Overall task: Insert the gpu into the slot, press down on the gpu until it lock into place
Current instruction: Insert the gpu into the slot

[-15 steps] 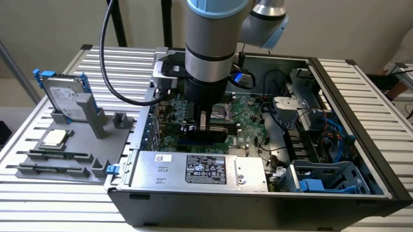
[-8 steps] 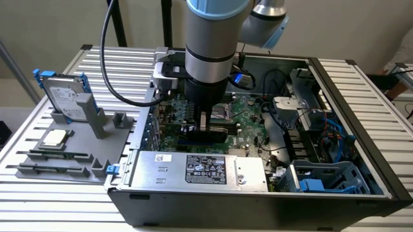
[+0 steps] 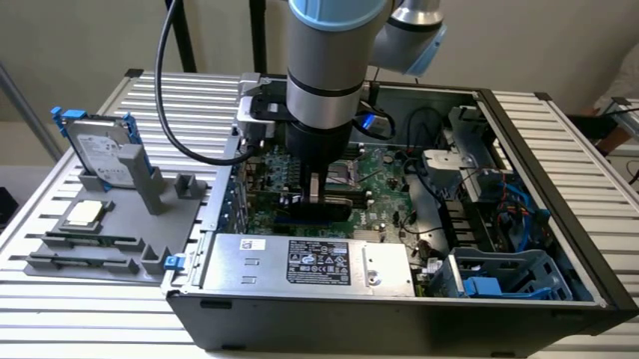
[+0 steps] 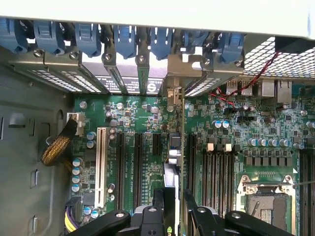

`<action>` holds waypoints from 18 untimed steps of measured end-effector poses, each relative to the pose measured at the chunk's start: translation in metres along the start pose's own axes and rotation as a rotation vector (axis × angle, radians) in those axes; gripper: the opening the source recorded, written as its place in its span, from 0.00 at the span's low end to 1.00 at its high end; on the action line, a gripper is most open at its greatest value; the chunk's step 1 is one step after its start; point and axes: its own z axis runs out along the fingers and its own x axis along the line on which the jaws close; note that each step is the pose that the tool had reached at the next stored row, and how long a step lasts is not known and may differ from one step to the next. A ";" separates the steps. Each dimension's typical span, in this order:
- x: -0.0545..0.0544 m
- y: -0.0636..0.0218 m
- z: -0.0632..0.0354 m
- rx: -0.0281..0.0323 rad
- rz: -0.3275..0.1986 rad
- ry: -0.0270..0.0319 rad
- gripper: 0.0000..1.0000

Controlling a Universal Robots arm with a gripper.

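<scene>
Gripper (image 3: pixel 317 194) sits over the top of the gpu (image 3: pixel 343 203), squeezing or not I cannot tell, so it stands straight up above the slot (image 3: pixel 302 221) at its 6 o'clock, edge lined up to go in

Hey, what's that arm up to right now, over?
Gripper open, straddling gpu. Gpu upright on edge over the motherboard, seating unclear. Braided cable well aside.

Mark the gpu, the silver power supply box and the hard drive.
gpu (image 3: pixel 349 200), exterior view, its dark top edge.
power supply box (image 3: pixel 250 262), exterior view, bare silver top.
hard drive (image 3: pixel 98 142), exterior view, its labelled face.
</scene>
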 end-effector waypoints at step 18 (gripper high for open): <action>0.000 -0.0047 -0.0011 -0.0187 0.002 -0.0002 0.26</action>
